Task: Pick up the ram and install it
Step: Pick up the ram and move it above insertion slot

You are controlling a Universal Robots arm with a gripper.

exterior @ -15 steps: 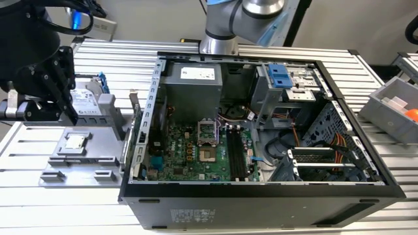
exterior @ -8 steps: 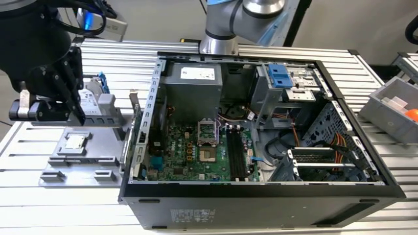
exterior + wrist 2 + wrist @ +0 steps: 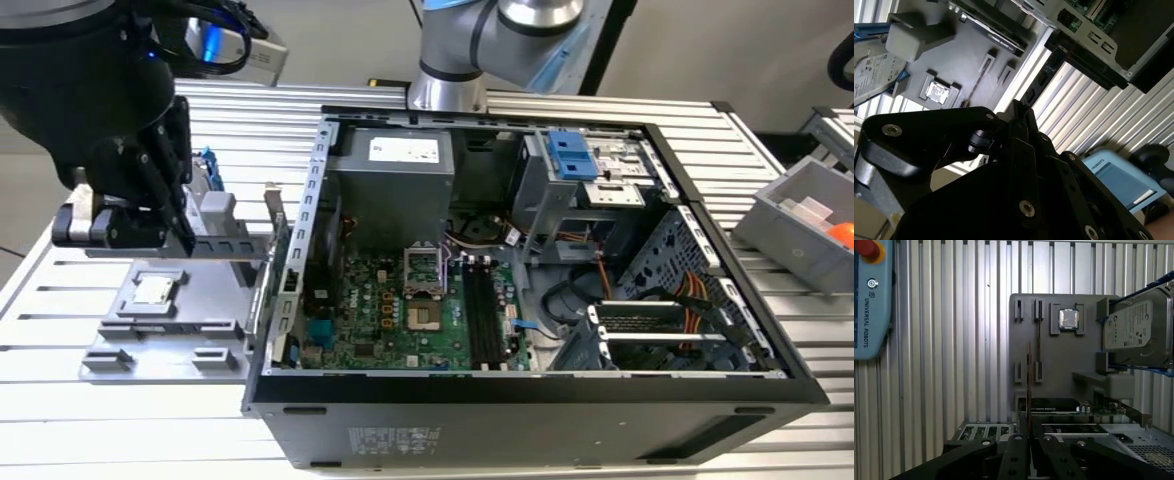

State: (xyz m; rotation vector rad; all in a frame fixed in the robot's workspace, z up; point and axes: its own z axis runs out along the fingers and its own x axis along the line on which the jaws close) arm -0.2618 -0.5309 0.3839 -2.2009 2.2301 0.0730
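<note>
- Above the grey tray (image 3: pixel 1064 360), beside the open computer case (image 3: pixel 534 430), my gripper (image 3: pixel 1029 436) pinches the ram (image 3: pixel 1028 385).
- Seen edge-on in the first wrist view, it is a thin, straight, brownish strip.

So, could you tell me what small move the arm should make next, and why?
Probably carry the ram toward the exterior view's right, over the open case. The end effector appears shut on the ram, seen edge-on above the grey fixture, while the black slots on the motherboard look empty.
</note>
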